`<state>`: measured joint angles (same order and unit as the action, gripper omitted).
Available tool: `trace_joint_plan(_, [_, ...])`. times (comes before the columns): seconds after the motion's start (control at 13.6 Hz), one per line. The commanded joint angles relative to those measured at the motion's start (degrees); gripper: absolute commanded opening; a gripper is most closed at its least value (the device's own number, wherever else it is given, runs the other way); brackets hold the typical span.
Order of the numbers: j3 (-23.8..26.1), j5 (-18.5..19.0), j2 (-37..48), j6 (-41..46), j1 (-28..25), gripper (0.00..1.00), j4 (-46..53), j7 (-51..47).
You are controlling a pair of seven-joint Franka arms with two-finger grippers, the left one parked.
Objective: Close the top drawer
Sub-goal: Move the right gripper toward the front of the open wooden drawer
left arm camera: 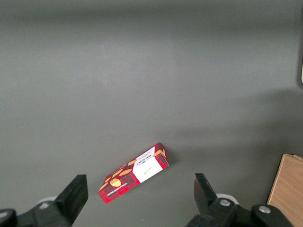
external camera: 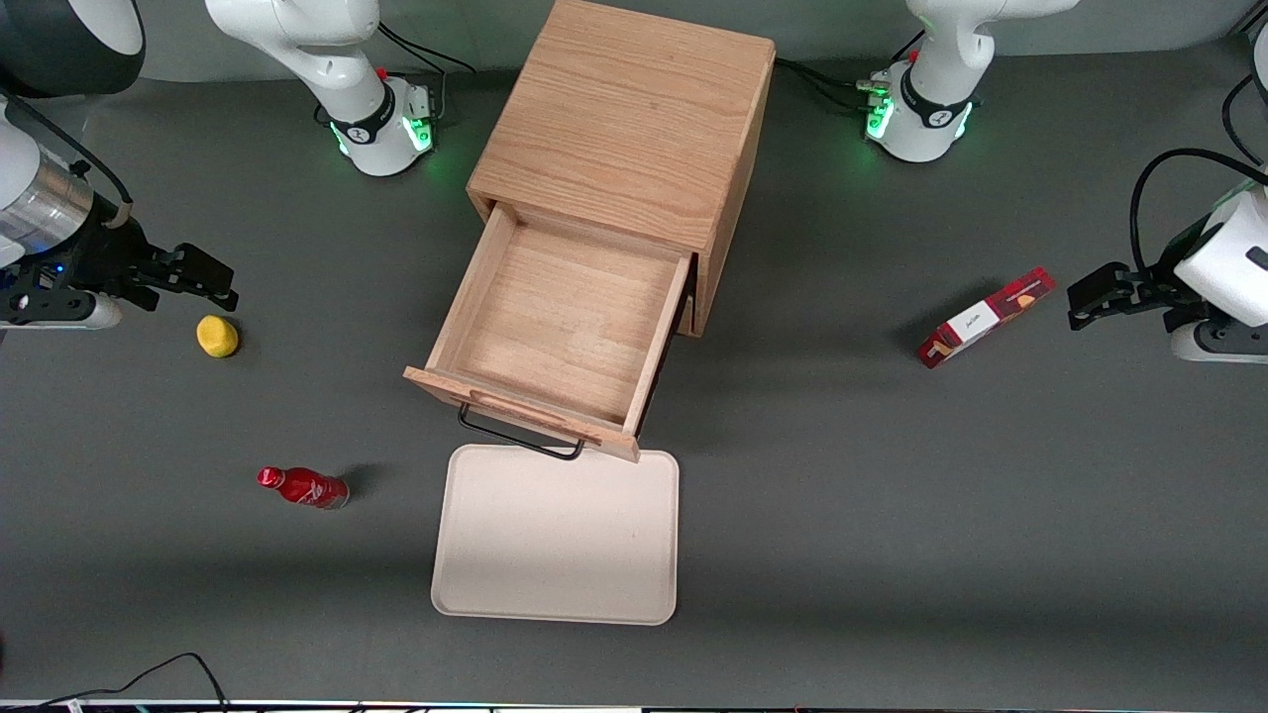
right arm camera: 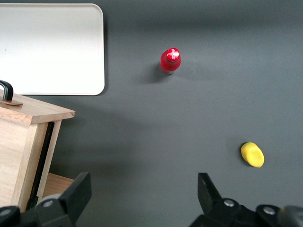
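The top drawer [external camera: 555, 317] of the light-oak cabinet [external camera: 634, 119] is pulled far out and empty. Its front has a raised wooden strip and a black wire handle [external camera: 517, 434] that hangs over the edge of a tray. The drawer's front corner also shows in the right wrist view [right arm camera: 28, 142], with a bit of the handle [right arm camera: 5, 90]. My gripper [external camera: 193, 277] is open and empty, held above the table toward the working arm's end, well away from the drawer and high up, a little to one side of a yellow fruit. In the right wrist view the gripper [right arm camera: 144, 194] has bare table between its fingers.
A cream tray [external camera: 557, 540] lies in front of the drawer. A yellow fruit [external camera: 217, 336] and a red bottle [external camera: 302, 487] lie toward the working arm's end. A red snack box [external camera: 983, 317] lies toward the parked arm's end.
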<state>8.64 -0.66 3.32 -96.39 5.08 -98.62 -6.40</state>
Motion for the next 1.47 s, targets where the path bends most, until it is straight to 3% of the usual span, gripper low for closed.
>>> trace_joint_plan(0.0, [0.06, -1.19, 2.04, 0.15, 0.37, 1.00, -2.10, 1.65])
trace_joint_plan(0.22, [0.15, -1.19, 1.17, -0.03, -0.07, 1.00, -1.40, 5.40])
trace_joint_plan(0.44, [0.85, -1.45, -7.58, -0.03, -0.25, 1.00, 7.87, 12.53])
trace_joint_plan(0.59, [3.83, -3.81, -16.72, 0.06, 0.37, 1.00, 17.97, 20.34])
trace_joint_plan(1.03, [13.23, -3.47, -35.37, -1.34, 0.46, 1.00, 38.21, 21.17])
trace_joint_plan(1.4, [21.13, -3.47, -43.02, -10.83, -0.07, 1.00, 40.34, 24.33])
